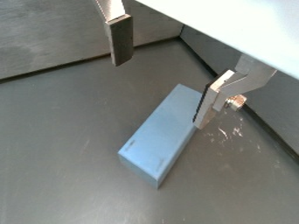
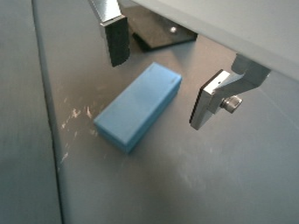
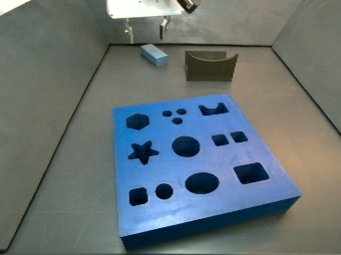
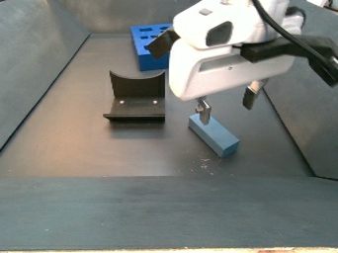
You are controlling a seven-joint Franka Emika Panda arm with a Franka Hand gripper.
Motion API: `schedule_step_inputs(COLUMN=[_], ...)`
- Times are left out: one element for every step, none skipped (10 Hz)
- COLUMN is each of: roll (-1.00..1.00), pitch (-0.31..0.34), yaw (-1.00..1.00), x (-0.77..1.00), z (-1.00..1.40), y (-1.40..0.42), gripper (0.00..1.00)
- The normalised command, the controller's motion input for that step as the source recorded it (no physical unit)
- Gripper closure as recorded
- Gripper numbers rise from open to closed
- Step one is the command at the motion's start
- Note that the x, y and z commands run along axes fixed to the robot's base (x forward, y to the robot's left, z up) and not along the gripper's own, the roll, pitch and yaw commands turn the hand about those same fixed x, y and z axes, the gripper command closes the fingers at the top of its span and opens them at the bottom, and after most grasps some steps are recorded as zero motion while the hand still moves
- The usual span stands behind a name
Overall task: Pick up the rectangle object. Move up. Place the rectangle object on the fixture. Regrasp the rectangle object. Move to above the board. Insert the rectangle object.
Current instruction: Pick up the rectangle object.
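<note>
Block (image 1: pixel 162 144) is the thing to watch at this moment: it lies flat on the dark floor (image 1: pixel 59 131) of the tray, close to one side wall and near a far corner as a side view shows it (image 3: pixel 155 54), well apart from the board (image 3: pixel 200 159) and only a short way from the fixture (image 3: pixel 206 66). The hand (image 1: pixel 163 74) hangs just above it, and both wrist views show the block below the gap between the two fingers, with one finger (image 1: pixel 121 42) clear of it and the other finger (image 1: pixel 211 103) standing close over one long edge near an end of the block. The long axis of the block runs about square to the line that joins the two fingers, though I judge that the hand may need a small shift before it goes down, in order that the pads close on the two long faces. The fingers are spread wide, wider than the narrow side of the block, and they hold nothing; the nearer finger does not touch the block but only hovers over it. In a side view the hand (image 4: pixel 224 102) is seen directly over the block (image 4: pixel 215 135), with the fixture (image 4: pixel 134 97) beside it.
</note>
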Motion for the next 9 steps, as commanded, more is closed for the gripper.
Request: schedule_step_inputs(roll=[-0.12,-0.13,-0.05,0.00,0.00,0.00,0.00,0.00,-0.02], pitch=[0.526,0.663,0.289,0.043,0.237,0.146,0.017,0.226,0.206], yaw=[0.13,0.14,0.20,0.00,0.00,0.00,0.00,0.03,0.02], x=[0.78,0.77,0.26,0.03,0.21,0.21,0.04,0.31,0.46], z=[-0.24,-0.21,0.00,-0.02,-0.19,-0.03,0.00,-0.28,-0.46], y=[0.12,0.06,0.00,-0.02,-0.01,0.00,0.00,0.00,0.02], gripper=[0.00,0.00,0.00,0.00,0.00,0.00,0.00,0.00,0.00])
